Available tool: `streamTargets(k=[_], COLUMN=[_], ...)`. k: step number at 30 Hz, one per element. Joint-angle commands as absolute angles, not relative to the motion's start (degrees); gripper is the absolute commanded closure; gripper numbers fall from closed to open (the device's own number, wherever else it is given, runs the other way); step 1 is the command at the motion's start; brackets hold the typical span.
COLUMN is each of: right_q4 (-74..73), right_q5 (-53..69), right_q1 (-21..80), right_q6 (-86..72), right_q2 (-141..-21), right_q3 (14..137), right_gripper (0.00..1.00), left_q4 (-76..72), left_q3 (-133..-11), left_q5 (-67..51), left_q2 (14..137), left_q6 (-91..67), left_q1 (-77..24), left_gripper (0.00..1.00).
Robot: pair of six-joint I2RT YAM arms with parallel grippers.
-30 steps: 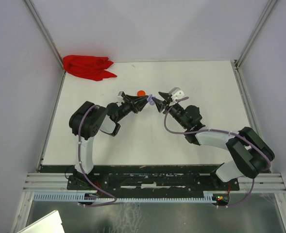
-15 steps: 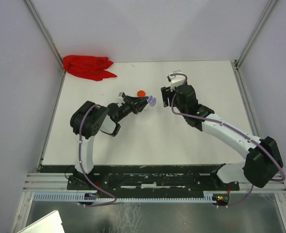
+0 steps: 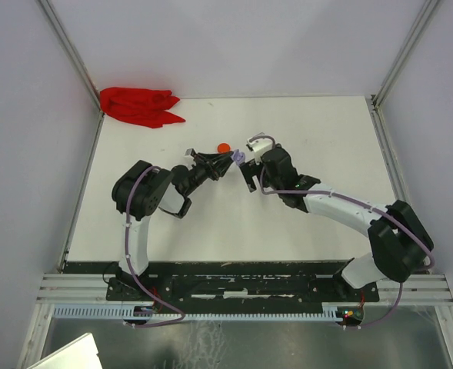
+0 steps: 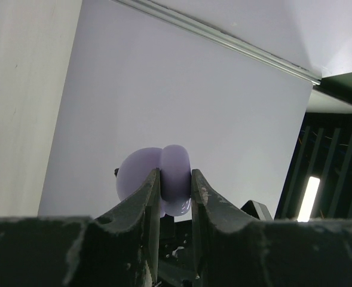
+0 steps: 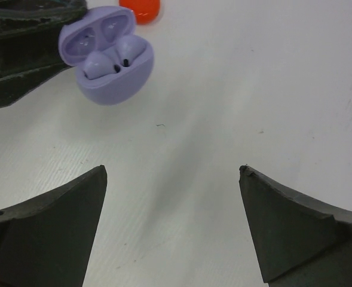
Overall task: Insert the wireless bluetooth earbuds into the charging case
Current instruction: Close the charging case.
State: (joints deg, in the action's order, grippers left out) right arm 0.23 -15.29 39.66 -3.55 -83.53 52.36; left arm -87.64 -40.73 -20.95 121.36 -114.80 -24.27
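Note:
My left gripper is shut on a purple charging case and holds it well above the table. In the left wrist view the case sits pinched between the two fingers. From the right wrist view the case hangs lid open at the upper left, and two purple earbuds rest in its wells. My right gripper is open and holds nothing, over bare table just right of the case. In the top view the right gripper stands close beside the case without touching it.
An orange round disc lies on the table just behind the case; its edge also shows at the top of the right wrist view as an orange disc. A crumpled red cloth lies in the far left corner.
The right gripper turned and came down beside the case with its jaws spread wide. The left gripper kept hold of the case and hardly moved.

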Motion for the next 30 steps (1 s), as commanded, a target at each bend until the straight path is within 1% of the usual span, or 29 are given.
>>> streamTargets(k=[1, 8, 11, 21, 30], right_q4=[11.38, 22.25, 25.95, 30.17, 32.43], right_q5=[-17.12, -26.49, -28.03, -32.94, -36.68], right_q1=[42.81, 45.98, 46.25, 46.24, 46.23], right_q6=[0.22, 4.52, 5.07, 7.64, 10.30], right_q2=[-87.46, -94.46, -96.35, -100.56, -98.79], right_q3=[51.78, 53.32, 53.53, 55.32, 53.42], right_gripper=[0.00, 0.00, 0.00, 0.01, 0.00], left_q4=[-97.92, -97.98, -97.96, -98.95, -99.03], left_q3=[-40.35, -39.20, -38.48, -36.93, -36.41], left_q5=[-17.80, -17.14, -17.01, -17.38, -17.31], left_q2=[121.83, 120.89, 120.27, 119.88, 120.32], left_q6=[-118.09, -119.25, -119.16, -119.36, -119.25], left_q1=[-25.35, -25.70, -25.72, -25.74, -25.70], left_gripper=[0.97, 0.97, 0.97, 0.97, 0.97])
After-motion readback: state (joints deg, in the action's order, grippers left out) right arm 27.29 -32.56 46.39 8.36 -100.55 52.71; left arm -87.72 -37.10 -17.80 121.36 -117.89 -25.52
